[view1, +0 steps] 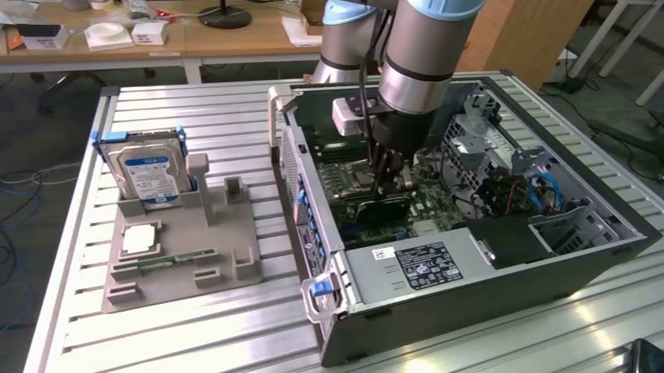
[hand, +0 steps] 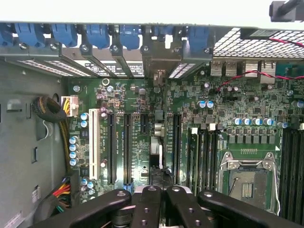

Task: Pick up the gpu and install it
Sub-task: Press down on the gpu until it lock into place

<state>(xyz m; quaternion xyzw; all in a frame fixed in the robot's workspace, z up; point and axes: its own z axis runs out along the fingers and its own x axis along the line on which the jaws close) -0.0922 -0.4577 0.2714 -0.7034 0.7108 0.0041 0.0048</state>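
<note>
Arm (view1: 415, 47): reaches down into the open computer case (view1: 581, 256) on the counter (view1: 207, 334).
Fingers (view1: 389, 177): closed on the gpu (view1: 386, 203), seen edge-on in the wrist view (hand: 156, 156).
Gpu: upright inside the case, standing on the motherboard (hand: 137, 142) among the long black slots, its bracket end toward the rear slot covers with blue clips (hand: 128, 35).
Gray tray (view1: 182, 249): at 9 o'clock from the case in the exterior view, well apart from the fingers.
Hard drive (view1: 148, 175): upright at the tray's far end.
Memory stick (view1: 171, 260): flat on the tray.
Processor (view1: 140, 237): flat on the tray, between drive and stick.
</note>
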